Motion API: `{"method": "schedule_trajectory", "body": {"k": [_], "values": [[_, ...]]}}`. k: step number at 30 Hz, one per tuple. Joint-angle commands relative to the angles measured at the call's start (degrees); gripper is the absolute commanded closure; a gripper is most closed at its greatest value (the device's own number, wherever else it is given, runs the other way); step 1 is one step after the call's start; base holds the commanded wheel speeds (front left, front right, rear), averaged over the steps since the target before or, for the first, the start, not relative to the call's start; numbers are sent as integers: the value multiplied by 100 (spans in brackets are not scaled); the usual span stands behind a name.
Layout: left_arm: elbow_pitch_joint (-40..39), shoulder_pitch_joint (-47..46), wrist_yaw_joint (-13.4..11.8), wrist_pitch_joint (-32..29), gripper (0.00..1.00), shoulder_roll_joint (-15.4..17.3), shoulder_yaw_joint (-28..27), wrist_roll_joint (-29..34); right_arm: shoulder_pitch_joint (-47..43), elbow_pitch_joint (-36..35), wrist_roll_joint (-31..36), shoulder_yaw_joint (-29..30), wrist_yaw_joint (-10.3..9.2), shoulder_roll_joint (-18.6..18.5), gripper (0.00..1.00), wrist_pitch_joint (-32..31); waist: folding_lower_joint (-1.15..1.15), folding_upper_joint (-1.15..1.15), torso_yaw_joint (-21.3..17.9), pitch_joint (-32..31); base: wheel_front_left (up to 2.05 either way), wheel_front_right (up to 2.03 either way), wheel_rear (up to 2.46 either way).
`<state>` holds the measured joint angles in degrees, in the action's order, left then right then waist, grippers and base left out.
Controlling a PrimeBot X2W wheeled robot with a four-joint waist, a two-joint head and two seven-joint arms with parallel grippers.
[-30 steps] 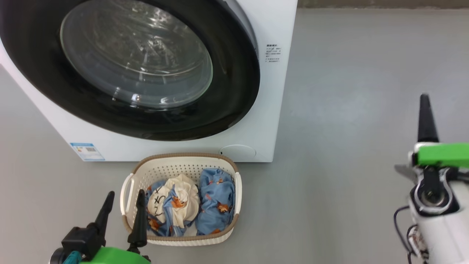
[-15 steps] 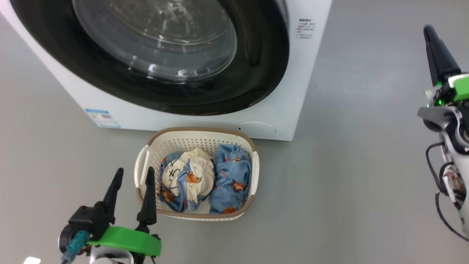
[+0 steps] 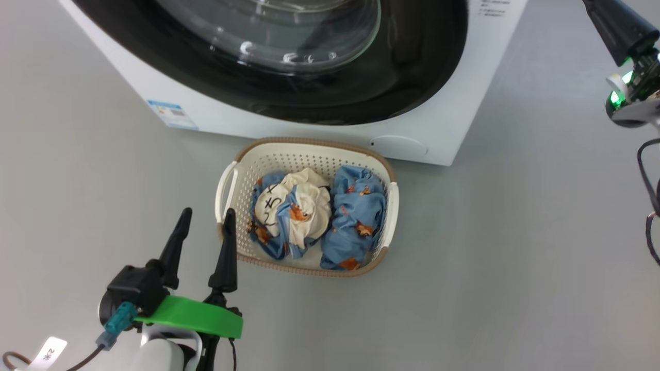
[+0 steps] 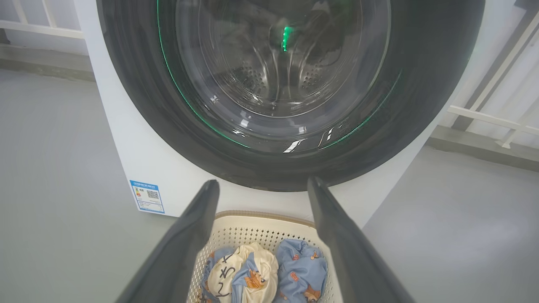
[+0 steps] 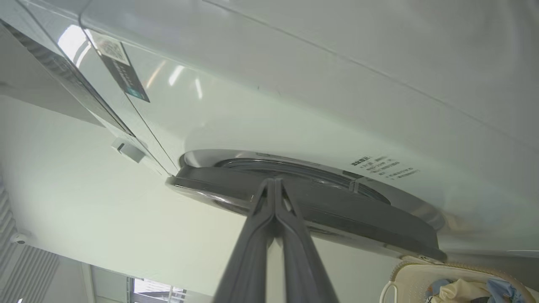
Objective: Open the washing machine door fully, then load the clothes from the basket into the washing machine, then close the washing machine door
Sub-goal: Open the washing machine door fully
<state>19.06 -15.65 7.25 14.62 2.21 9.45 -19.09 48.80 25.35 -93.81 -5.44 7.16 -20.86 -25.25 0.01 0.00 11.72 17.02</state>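
The washing machine [image 3: 154, 87] stands at the top of the head view. Its door [image 3: 412, 77], black-rimmed with a glass bowl, stands ajar, its right edge off the white front. Just in front stands the cream basket [image 3: 289, 157], holding the clothes: a blue and cream bundle [image 3: 291, 211] and a blue one [image 3: 358, 216]. My left gripper [image 3: 207, 212] hangs open beside the basket's left handle, empty, and faces the door [image 4: 168, 126] over the basket [image 4: 261, 229]. My right gripper [image 3: 600, 13] is shut at the upper right. Its tips [image 5: 273, 182] point at the door's side edge [image 5: 337, 210].
Grey floor surrounds the machine and basket. A blue label [image 3: 172, 113] and a round cover [image 3: 398, 146] sit low on the machine's front. A white railing [image 4: 484, 113] runs behind the machine on its right. Cables [image 3: 650, 170] hang from my right arm.
The head camera has tilted, so machine and basket have shifted in the picture. My right gripper has risen, still shut, toward the machine's right side. The left gripper stays open by the basket.
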Motion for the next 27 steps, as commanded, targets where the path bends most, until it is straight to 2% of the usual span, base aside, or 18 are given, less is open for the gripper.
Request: {"method": "schedule_trajectory", "body": {"k": [1,10,27], "values": [[-171,-175,-30,38,0,67,-116,-53,200,-94,-137,-48,33,-56,100,-202,-1,0,211,246,0,0,0],[-232,-371,-90,38,0,67,167,-266,742,199,-187,-124,33,-46,100,-1123,-1,0,480,598,0,0,0],[-332,-608,-188,38,0,67,352,-564,1511,363,247,-218,33,23,100,-1320,-1,0,709,1091,0,0,0]]}}
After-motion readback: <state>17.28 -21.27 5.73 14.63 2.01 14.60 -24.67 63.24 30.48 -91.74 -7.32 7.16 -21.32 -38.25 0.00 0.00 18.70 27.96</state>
